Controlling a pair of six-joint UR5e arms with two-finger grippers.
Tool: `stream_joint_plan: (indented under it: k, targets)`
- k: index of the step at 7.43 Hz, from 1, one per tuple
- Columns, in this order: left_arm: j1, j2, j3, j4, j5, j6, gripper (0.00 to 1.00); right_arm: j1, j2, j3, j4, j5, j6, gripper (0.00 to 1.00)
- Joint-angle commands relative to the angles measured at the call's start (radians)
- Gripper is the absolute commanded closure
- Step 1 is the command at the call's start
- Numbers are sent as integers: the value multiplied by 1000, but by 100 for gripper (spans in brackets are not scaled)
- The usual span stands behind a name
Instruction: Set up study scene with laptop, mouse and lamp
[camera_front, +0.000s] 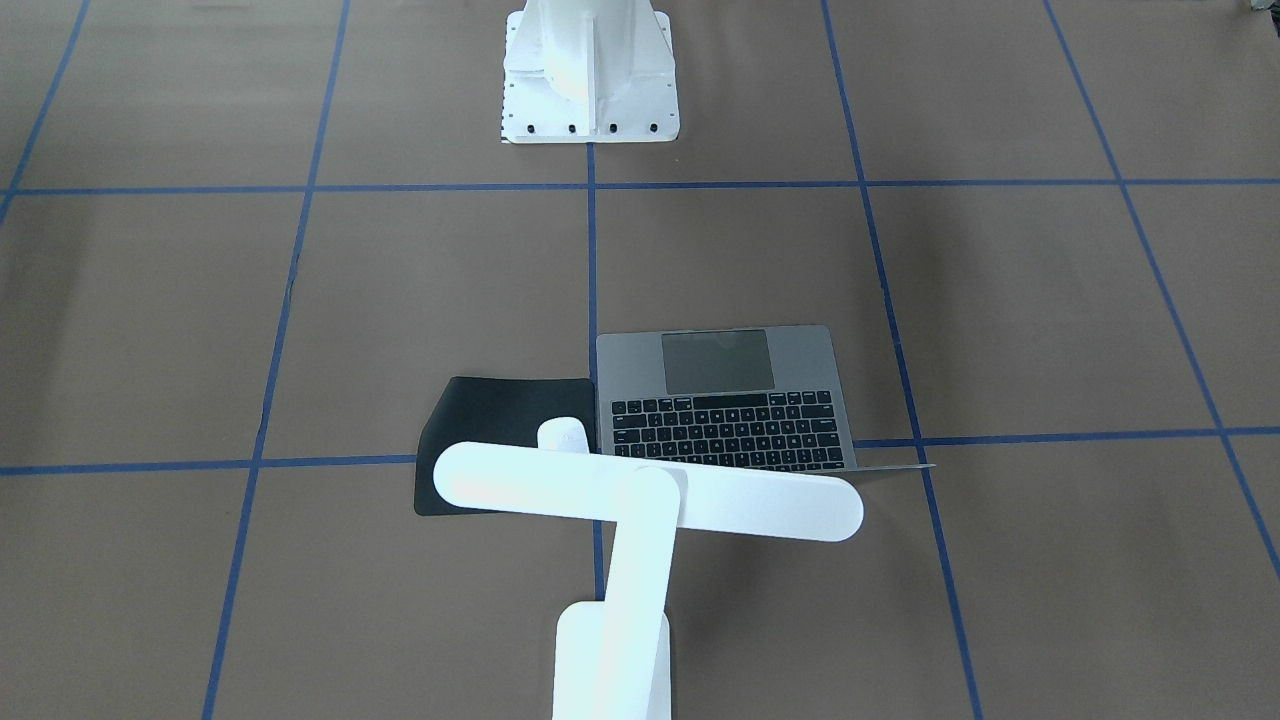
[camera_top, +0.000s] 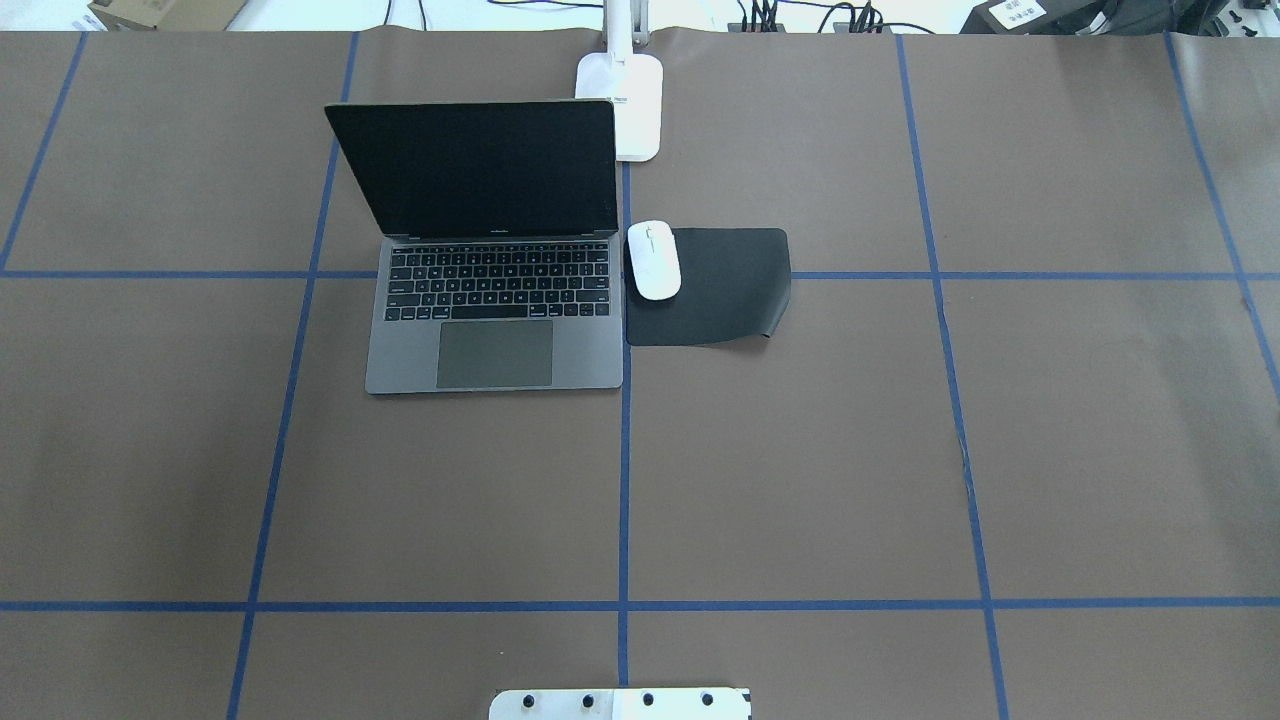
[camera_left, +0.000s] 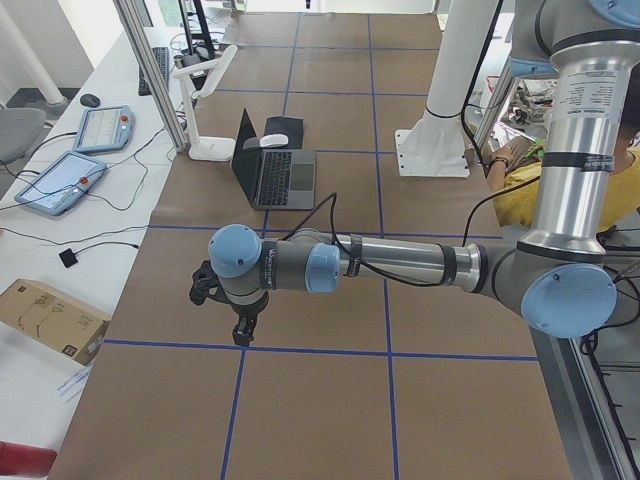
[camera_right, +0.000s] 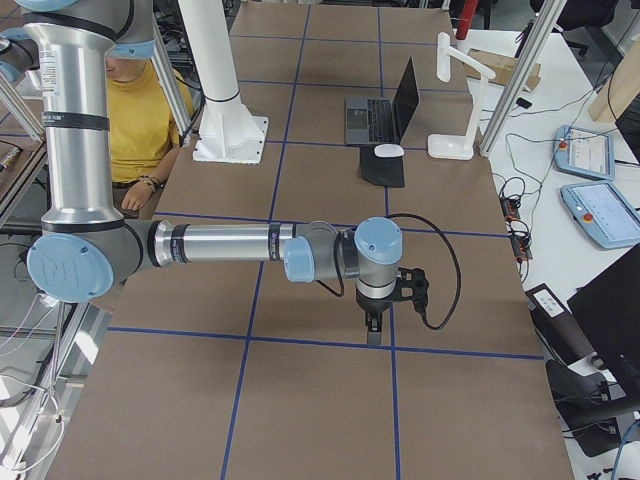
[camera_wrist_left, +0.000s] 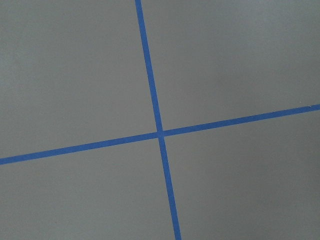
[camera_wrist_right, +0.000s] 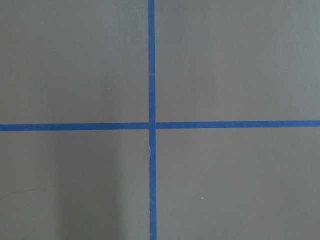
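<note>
One laptop (camera_top: 495, 300) sits open on the counter (camera_top: 900, 450), screen facing the robot. One mouse (camera_top: 653, 260) lies just right of it on a mat (camera_top: 725, 290), long axis fore-and-aft. One lamp (camera_front: 760, 505) stands behind the laptop; the front and side views show its head lying crosswise. As for the left fingers (camera_left: 240, 333) and right fingers (camera_right: 372, 332), spread or pressed together, I cannot tell.

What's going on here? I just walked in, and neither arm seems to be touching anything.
Nothing is being handled at this moment. The laptop sits open with a dark screen, the mouse lies on the edge of the black mat beside it, and the lamp stands just behind them. Both arms reach out over bare table, well away from these things. The left hand and right hand show only in side views, so I cannot tell whether they are open.
</note>
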Motion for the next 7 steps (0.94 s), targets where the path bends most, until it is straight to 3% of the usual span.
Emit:
stream_joint_plan:
  k: [1, 7]
  targets:
    - [2, 0, -1, 0, 0, 0, 0, -2, 1, -1, 15, 6, 1, 0]
    - [2, -10, 1, -1, -2, -2, 0, -61, 14, 6, 13, 6, 6, 0]
